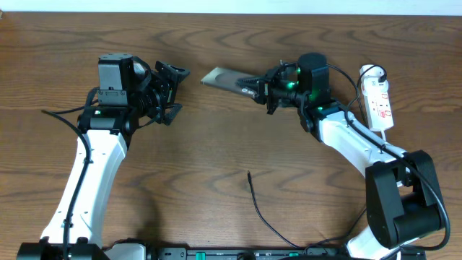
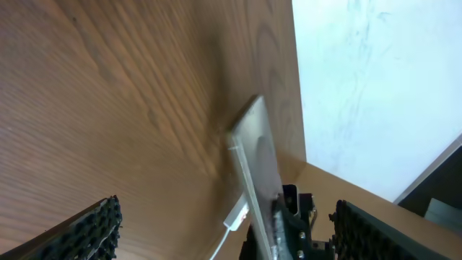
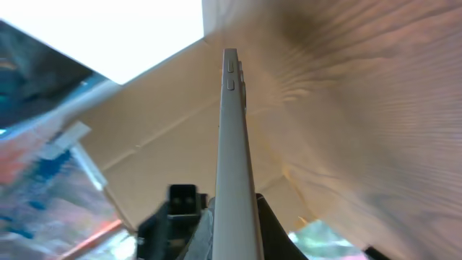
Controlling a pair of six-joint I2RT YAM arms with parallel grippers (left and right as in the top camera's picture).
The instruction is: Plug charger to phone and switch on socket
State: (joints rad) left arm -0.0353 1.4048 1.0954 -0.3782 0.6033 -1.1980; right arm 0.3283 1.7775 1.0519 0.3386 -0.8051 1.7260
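The phone is a glossy slab held up on edge above the table, with my right gripper shut on its right end. In the right wrist view the phone runs edge-on up the middle, clamped in my right gripper. My left gripper stands open just left of the phone, not touching it. From the left wrist, the phone stands between the wide-apart fingers. The charger, a thin black cable, lies on the table near the front, its tip pointing away. The white socket lies at the far right.
The socket's white cord runs toward the right arm's base. Black arm cables loop beside both arms. The table's far edge meets a white wall. In the left wrist view one end of the socket shows beside the phone.
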